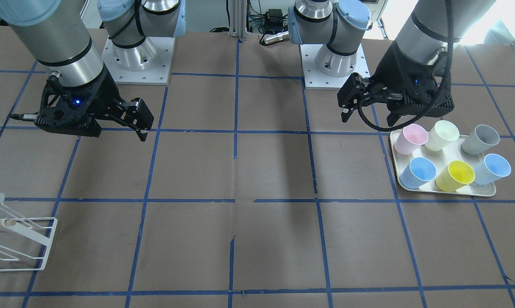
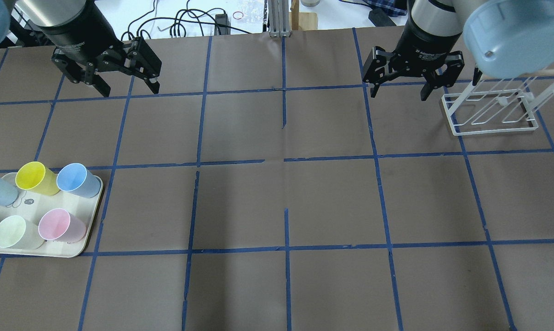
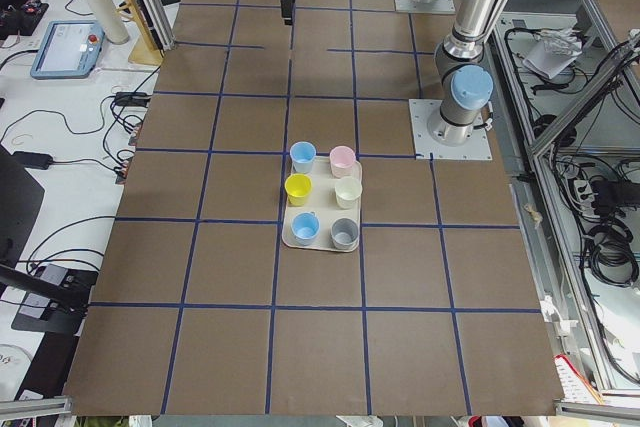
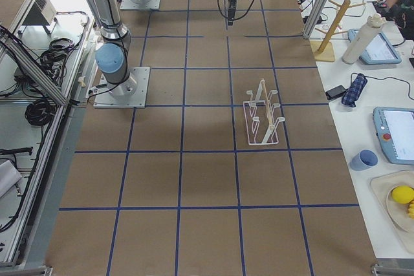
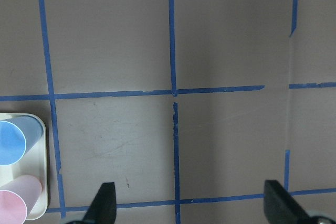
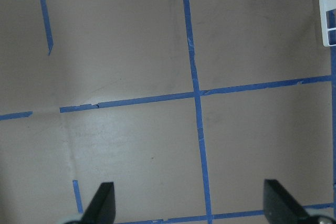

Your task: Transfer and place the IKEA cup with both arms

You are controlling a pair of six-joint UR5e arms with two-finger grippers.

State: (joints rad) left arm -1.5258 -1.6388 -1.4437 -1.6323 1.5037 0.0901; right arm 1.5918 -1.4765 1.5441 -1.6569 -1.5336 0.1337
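Observation:
The bright yellow IKEA cup [image 1: 456, 175] stands upright in the front row of a cream tray [image 1: 395, 149], between two light-blue cups. It also shows in the overhead view [image 2: 35, 177] and the exterior left view [image 3: 298, 187]. My left gripper [image 1: 368, 120] [image 2: 130, 90] is open and empty. It hangs above the table beside the tray, apart from the cups. My right gripper [image 1: 116, 133] [image 2: 398, 95] is open and empty over bare table near the white rack. The left wrist view shows the left gripper's open fingers [image 5: 102, 203] but not the yellow cup.
The tray [image 2: 65, 250] also holds a pink cup [image 1: 411, 139], a pale cream cup [image 1: 442, 134], a grey cup [image 1: 479, 139] and two light-blue cups [image 1: 417, 173]. A white wire rack [image 2: 493, 108] [image 1: 18, 244] stands on the robot's right. Blue tape grids the brown table.

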